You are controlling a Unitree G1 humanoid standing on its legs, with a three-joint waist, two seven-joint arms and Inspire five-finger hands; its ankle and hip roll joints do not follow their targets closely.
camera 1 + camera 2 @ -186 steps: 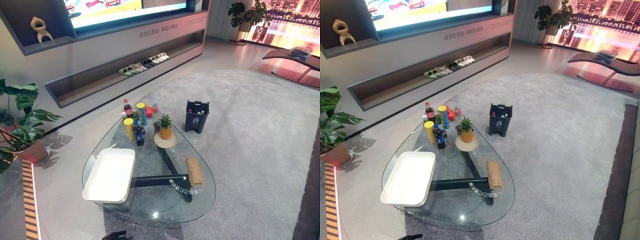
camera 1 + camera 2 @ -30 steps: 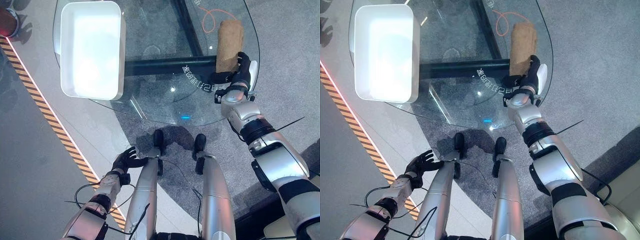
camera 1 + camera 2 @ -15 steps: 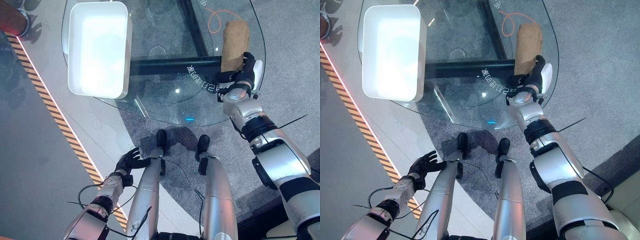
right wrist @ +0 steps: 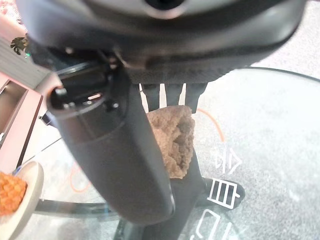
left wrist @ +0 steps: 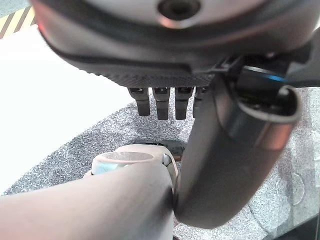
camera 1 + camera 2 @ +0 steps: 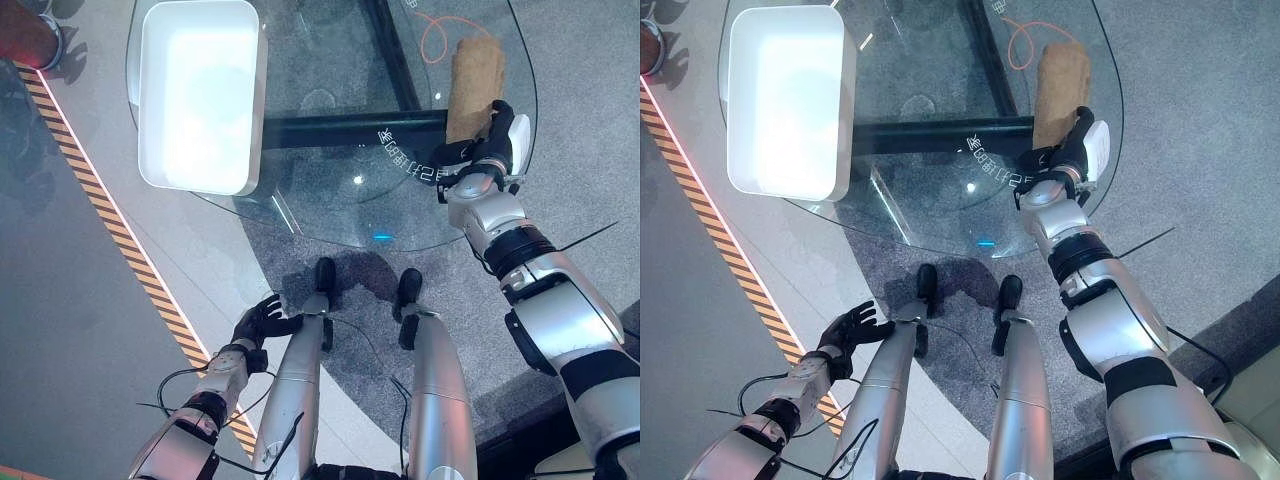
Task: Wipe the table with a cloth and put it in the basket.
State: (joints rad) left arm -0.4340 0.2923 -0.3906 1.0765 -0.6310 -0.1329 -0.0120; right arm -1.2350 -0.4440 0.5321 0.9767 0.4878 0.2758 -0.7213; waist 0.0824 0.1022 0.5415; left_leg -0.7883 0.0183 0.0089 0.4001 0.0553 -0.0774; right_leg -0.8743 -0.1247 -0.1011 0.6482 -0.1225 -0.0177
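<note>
Grey carpet was seen under a glass table [image 6: 330, 195], on whose left part a white basket [image 6: 258, 110] was set. A rolled brown cloth [image 6: 472, 80] was laid on the glass near the right edge, well apart from the basket. The right hand [image 6: 478, 152] was placed at the cloth's near end, its fingers [image 4: 172, 95] held straight over the roll, unclenched. The left hand [image 6: 258, 322] was hung low near the floor, released and spread.

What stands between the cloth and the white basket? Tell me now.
Nothing visible does. The cloth lies by the right hand. Only bare glass table separates it from the white basket. The dark bar runs beneath the glass.
</note>
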